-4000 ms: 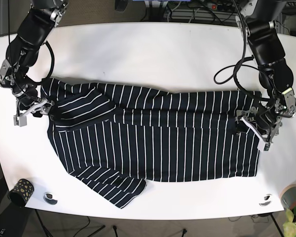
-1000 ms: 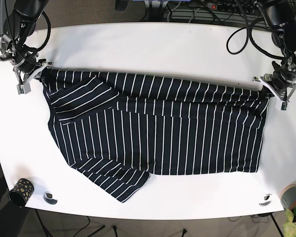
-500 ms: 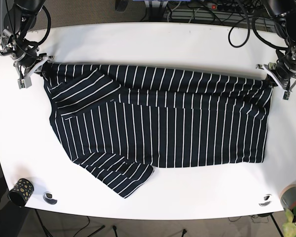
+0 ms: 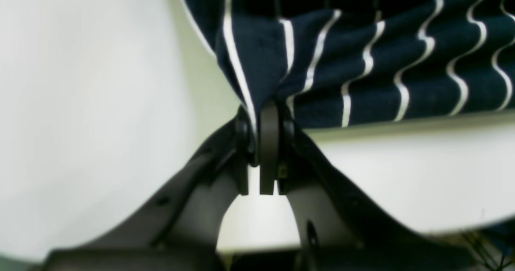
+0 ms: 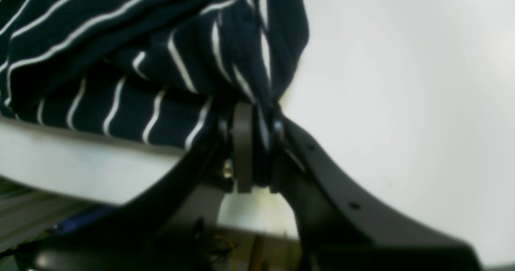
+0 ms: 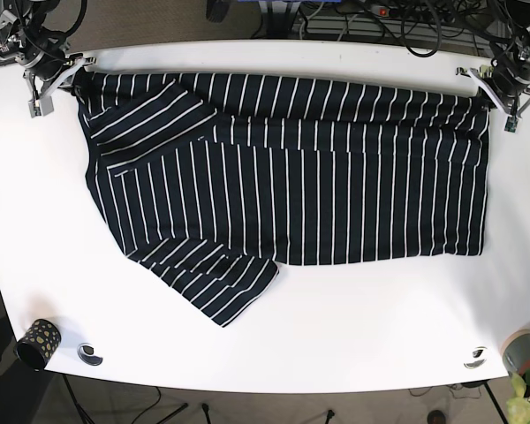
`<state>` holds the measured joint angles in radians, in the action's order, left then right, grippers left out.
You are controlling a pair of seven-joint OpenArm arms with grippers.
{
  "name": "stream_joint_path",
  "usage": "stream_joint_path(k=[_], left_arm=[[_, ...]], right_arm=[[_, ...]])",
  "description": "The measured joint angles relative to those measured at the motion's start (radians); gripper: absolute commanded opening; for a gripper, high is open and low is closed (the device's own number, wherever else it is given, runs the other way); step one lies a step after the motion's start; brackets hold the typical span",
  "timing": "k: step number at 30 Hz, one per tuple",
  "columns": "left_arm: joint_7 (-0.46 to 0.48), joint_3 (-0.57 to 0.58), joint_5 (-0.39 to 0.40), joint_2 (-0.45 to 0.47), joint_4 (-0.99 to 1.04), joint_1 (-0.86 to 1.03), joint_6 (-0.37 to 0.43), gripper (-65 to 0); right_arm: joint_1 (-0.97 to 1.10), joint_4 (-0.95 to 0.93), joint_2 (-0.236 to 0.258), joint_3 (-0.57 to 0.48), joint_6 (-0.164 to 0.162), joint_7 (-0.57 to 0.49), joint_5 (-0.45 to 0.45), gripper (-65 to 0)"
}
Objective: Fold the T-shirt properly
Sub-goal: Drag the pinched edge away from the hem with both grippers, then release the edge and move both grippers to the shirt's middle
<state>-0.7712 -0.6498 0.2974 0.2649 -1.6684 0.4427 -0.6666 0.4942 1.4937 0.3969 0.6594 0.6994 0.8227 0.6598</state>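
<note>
The T-shirt (image 6: 291,177) is navy with thin white stripes and lies spread across the white table (image 6: 274,336), one sleeve folded in at the upper left and another sticking out at the lower left. In the base view my left gripper (image 6: 495,88) holds the shirt's top right corner, and my right gripper (image 6: 60,76) holds the top left corner. The left wrist view shows the left gripper (image 4: 265,118) shut on a bunched fold of T-shirt (image 4: 362,65). In the right wrist view the right gripper (image 5: 251,120) pinches gathered T-shirt (image 5: 161,65) fabric.
A dark dotted cup (image 6: 37,343) and a small round fitting (image 6: 90,354) sit at the table's front left corner. Another fitting (image 6: 475,358) and a grey pot with a plant (image 6: 523,353) are at the front right. Cables (image 6: 371,18) lie behind the far edge.
Both grippers have pulled the shirt's top edge toward the table's far edge, and the whole shirt has slid back and stretched flatter. Both stay shut on the corners.
</note>
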Motion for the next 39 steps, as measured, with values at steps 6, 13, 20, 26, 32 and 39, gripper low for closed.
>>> stream_joint_path(k=[6, 13, 20, 26, 32, 39], left_arm=[[0.001, -0.002, 0.004, -0.007, -0.009, 0.048, 0.000, -65.0], [0.000, -0.002, -0.001, -0.006, -0.010, 0.056, 0.000, -42.4], [0.001, -0.003, -0.005, -0.006, -0.011, 0.056, 0.003, -26.5], [-0.006, -0.031, 0.011, -0.008, -0.038, 0.066, -0.032, -26.5], [-0.130, -0.138, 0.160, 0.007, -0.097, 0.084, -0.029, -26.5], [-0.238, -0.165, 0.386, 0.008, -0.156, 0.053, -0.030, -26.5]], right_arm=[[0.039, 0.003, -0.034, 0.084, 0.001, 0.000, 0.016, -60.7], [0.043, 0.003, -0.045, 0.093, 0.000, -0.001, 0.008, -31.7], [0.043, 0.042, -0.056, 0.101, -0.004, 0.001, -0.001, -14.1], [0.047, 0.151, -0.119, 0.223, -0.004, 0.009, -0.003, -14.3], [0.042, 0.240, -0.131, 0.217, -0.009, 0.011, -0.002, -14.9], [0.035, 0.266, -0.132, 0.210, -0.010, 0.011, -0.005, -14.9]])
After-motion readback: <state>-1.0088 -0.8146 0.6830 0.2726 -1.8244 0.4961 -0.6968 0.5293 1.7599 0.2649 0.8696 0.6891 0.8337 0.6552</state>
